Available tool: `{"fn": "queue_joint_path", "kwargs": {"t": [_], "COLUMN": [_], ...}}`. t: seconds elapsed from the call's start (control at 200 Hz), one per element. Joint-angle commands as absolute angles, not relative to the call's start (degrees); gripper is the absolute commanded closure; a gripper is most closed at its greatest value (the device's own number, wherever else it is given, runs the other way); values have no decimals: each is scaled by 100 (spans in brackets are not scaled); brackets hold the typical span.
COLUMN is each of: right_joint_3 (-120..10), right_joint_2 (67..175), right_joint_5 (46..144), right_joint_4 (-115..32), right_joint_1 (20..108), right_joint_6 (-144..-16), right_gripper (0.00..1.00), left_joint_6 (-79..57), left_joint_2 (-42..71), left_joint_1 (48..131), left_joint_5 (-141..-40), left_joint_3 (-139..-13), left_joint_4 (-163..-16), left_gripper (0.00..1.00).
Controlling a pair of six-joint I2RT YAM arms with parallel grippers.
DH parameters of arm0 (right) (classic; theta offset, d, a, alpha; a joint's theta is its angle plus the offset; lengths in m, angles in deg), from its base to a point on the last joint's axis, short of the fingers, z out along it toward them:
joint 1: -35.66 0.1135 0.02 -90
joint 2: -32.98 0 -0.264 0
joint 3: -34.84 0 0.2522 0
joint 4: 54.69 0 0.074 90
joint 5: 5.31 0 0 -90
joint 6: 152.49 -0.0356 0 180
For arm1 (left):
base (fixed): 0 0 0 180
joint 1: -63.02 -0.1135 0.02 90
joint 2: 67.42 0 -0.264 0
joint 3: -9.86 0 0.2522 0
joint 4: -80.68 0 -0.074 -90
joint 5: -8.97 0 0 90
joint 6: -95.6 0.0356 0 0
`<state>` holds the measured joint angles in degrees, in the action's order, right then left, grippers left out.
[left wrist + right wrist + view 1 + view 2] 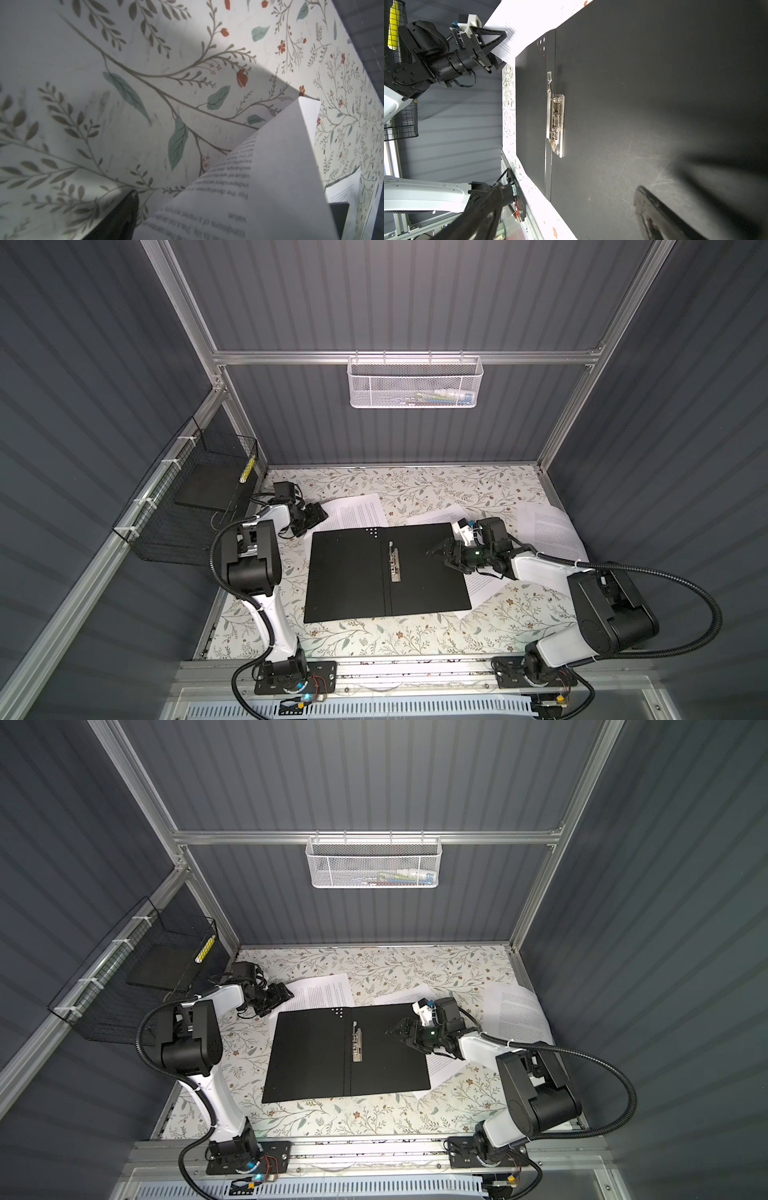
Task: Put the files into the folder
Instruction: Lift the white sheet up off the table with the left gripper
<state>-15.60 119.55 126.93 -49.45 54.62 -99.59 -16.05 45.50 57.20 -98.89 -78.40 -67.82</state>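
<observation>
The folder point(353, 572) lies open in the middle of the table, black inside up, with its metal clip point(394, 562) on the spine. White printed files lie around it: one sheet point(357, 508) at the back left, partly under the folder, others point(482, 585) under its right edge, and one point(552, 531) at the far right. My left gripper point(321, 516) is open at the back-left sheet's corner. In the left wrist view that sheet point(259, 176) curls up beside one dark finger point(126, 212). My right gripper point(435, 549) hovers open and empty over the folder's right half point(654, 83).
A black wire basket point(166, 514) holding a dark flat slab point(208, 485) hangs on the left wall. A white mesh basket point(415, 383) hangs on the back rail. Grey walls close in the floral table point(415, 635) on three sides.
</observation>
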Motion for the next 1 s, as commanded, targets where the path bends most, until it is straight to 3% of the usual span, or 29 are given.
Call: {"fn": "queue_joint_path", "kwargs": {"t": [0.0, 0.255, 0.455, 0.675, 0.865, 0.995], "right_joint_3": [-1507, -1445, -1451, -1475, -1553, -1455], "right_joint_2": [11819, 11806, 11859, 11731, 11248, 10844], "right_joint_5": [12701, 12739, 12787, 12531, 12112, 11872], "right_joint_4": [-4876, -4893, -4912, -4777, -4410, -4475], "right_joint_1": [5481, 5482, 5482, 5477, 5560, 5584], "right_joint_6": [-9970, -9982, -9985, -9929, -9585, -9523], "right_gripper": [1, 1, 1, 1, 1, 1], "left_joint_6": [-1812, -1758, -1605, -1526, -1465, -1423], "left_joint_2": [4631, 4943, 5040, 5186, 5027, 4781], "left_joint_1": [5714, 5722, 5722, 5722, 5722, 5735], "left_joint_5": [-9673, -9679, -9202, -9119, -9533, -9502], "left_joint_3": [-7902, -8116, -8344, -8441, -8440, -8436], "left_joint_4": [-6840, -7161, -7048, -6952, -7159, -7173], "left_gripper": [24, 47, 57, 76, 100, 100]}}
